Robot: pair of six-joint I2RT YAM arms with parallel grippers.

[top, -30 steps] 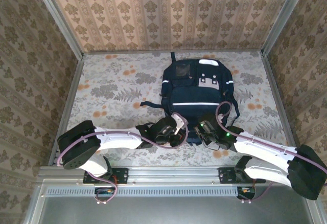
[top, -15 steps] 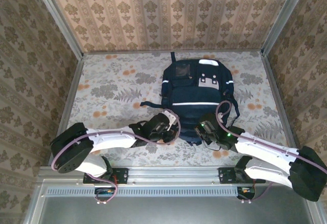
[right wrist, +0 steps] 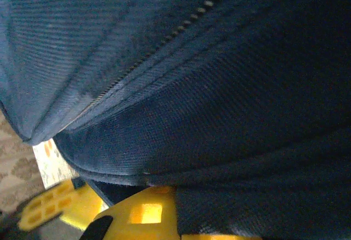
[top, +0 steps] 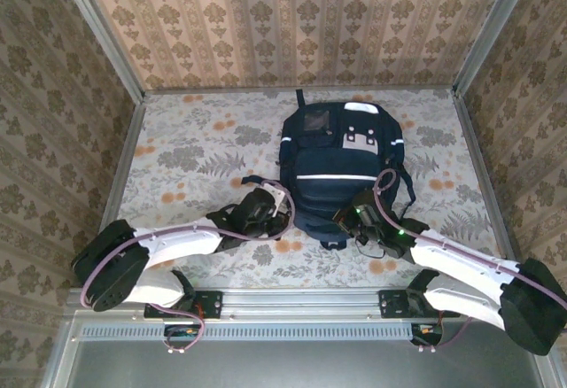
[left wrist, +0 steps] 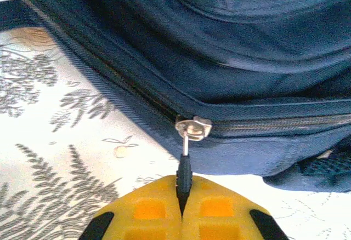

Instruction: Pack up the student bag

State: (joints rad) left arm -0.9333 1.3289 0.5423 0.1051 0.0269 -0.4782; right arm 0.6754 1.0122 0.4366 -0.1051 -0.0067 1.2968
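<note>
The student bag [top: 341, 162], a navy backpack with white stripes, lies flat in the middle of the table with its near edge toward the arms. My left gripper [top: 280, 202] is at the bag's near left corner. In the left wrist view its yellow fingers [left wrist: 137, 212] are shut on the black zipper pull [left wrist: 185, 175], which hangs from the metal slider [left wrist: 193, 127]. My right gripper [top: 348, 220] is at the bag's near right edge. Its yellow finger [right wrist: 140, 215] is pressed into a fold of navy fabric [right wrist: 230, 141], and the jaws are shut on it.
The floral tablecloth [top: 195, 153] lies bare to the left of the bag and also to its right. Patterned walls enclose the table on three sides. A dark strap [top: 257, 180] trails off the bag's left side. A metal rail [top: 292, 299] runs along the near edge.
My left gripper has moved left along the bag's near edge, keeping hold of the zipper pull. The right gripper has barely shifted and stays clamped on the fabric.
</note>
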